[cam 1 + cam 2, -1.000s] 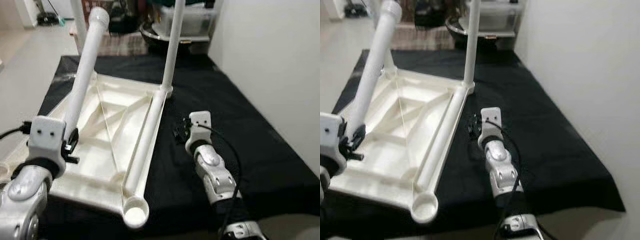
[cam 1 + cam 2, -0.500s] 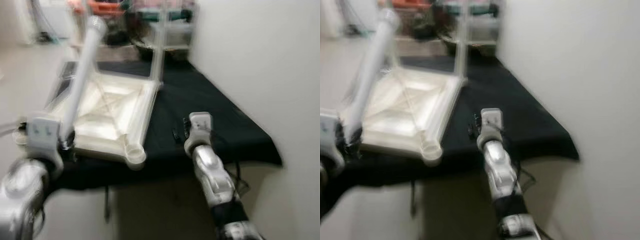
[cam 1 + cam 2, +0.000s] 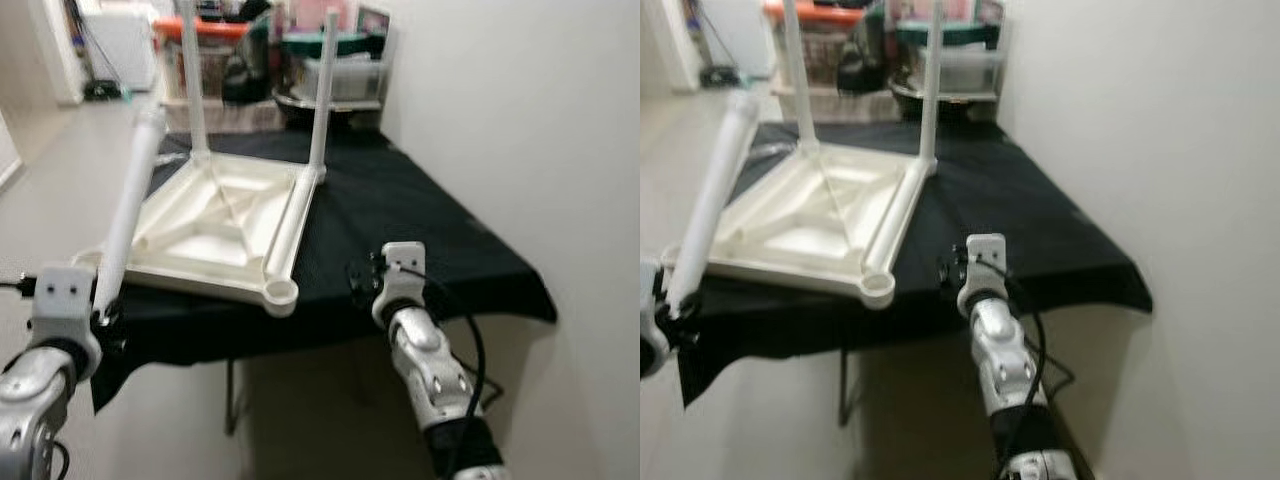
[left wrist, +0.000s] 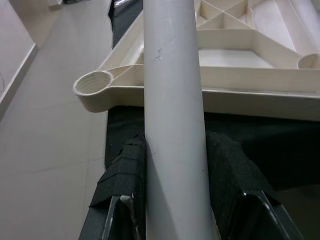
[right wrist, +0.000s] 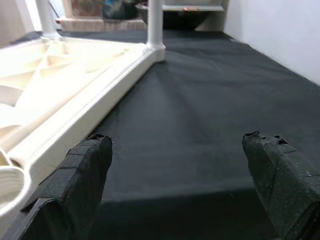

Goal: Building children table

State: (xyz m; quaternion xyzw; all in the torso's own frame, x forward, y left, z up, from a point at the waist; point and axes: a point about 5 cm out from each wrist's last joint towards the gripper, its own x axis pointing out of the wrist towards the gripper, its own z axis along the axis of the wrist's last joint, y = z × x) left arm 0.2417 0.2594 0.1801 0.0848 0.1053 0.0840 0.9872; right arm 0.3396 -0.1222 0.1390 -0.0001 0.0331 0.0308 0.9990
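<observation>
The white children's table top (image 3: 225, 235) lies upside down on a table under a black cloth (image 3: 410, 210). Two white legs (image 3: 320, 100) stand upright in its far corners. The near right corner socket (image 3: 282, 292) is empty, and so is the near left socket (image 4: 93, 83). My left gripper (image 4: 175, 165) is shut on a loose white leg (image 3: 128, 210), which slants up and away. It holds the leg off the table's front left edge. My right gripper (image 5: 182, 165) is open with nothing between its fingers, level with the cloth's front edge, right of the top.
A white wall (image 3: 520, 120) runs close along the table's right side. Shelves with storage bins and a dark bowl (image 3: 330, 75) stand behind the table. Pale floor (image 3: 60, 150) stretches to the left and in front.
The camera has pulled back from the table, so the top now lies farther off. Both grippers have come off the table to its front edge. The left still holds the leg.
</observation>
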